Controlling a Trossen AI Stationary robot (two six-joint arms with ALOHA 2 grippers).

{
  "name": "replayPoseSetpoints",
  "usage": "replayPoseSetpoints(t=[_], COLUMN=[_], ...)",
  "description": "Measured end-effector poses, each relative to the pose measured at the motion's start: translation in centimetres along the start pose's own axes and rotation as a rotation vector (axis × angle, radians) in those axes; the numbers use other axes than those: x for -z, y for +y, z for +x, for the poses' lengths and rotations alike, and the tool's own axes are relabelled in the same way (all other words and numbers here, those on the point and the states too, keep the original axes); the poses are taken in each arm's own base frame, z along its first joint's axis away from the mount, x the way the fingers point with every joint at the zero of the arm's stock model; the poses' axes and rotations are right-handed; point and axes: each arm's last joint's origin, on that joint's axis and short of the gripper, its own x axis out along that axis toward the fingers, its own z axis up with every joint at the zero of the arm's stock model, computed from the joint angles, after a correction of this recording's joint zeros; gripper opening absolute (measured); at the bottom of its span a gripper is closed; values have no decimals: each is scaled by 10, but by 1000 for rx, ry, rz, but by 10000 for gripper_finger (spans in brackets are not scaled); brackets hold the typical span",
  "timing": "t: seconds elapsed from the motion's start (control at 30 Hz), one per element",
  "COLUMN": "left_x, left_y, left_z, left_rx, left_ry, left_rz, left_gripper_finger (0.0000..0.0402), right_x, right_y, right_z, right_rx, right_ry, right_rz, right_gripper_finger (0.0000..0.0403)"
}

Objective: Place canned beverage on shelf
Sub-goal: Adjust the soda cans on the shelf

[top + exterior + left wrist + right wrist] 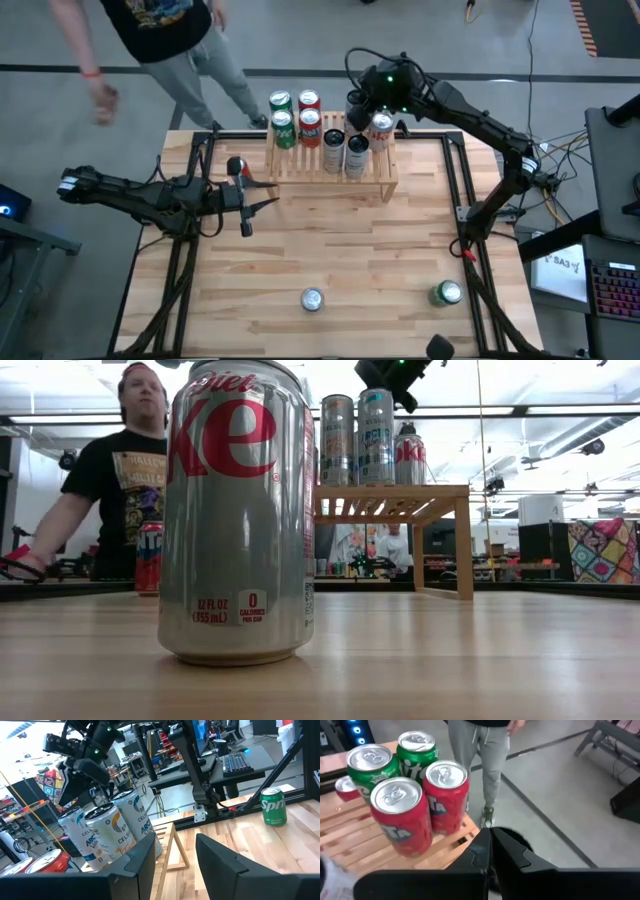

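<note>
The light-wood shelf (330, 175) stands at the table's far middle. On its slats stand two green cans (283, 118), two red cans (310, 116), three white Celsius cans (345, 152) and a Diet Coke can (381, 131). My right gripper (352, 103) hovers shut and empty above the shelf's far edge, beside the red cans (415, 805). My left gripper (265, 203) is held level at the table's left, open with nothing between its fingers (172, 865), pointing toward the shelf (172, 847). A silver Diet Coke can (313, 298) and a green Sprite can (447, 293) stand upright near the table's front edge.
A red can (237, 168) stands on the table just left of the shelf, close to my left gripper. A person (160, 40) stands beyond the table's far left corner. Bare wood lies between the shelf and the two front cans.
</note>
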Motion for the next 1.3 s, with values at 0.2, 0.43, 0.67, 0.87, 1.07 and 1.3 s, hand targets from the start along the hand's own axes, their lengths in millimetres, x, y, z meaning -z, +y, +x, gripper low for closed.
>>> replayPoseSetpoints(t=[0.2,0.43,0.67,0.87,1.07,1.3], left_x=[0,1,1,1,1,2], left_y=[0,0,0,0,0,-1], left_z=[0,0,0,0,0,0], left_rx=[1,2,3,3,5,6], left_ry=[2,7,7,7,14,18], left_rz=[1,3,1,-1,-12,-19], left_gripper_finger=[125,125,125,125,125,125], right_x=[6,9,11,11,12,11], right_y=[2,3,5,7,8,7], right_z=[2,3,2,1,0,-4], right_rx=[-5,-10,-13,-21,-22,-23], right_ry=[65,92,113,117,124,121], right_rz=[13,20,32,26,26,32], right_gripper_finger=[9,9,9,9,9,9])
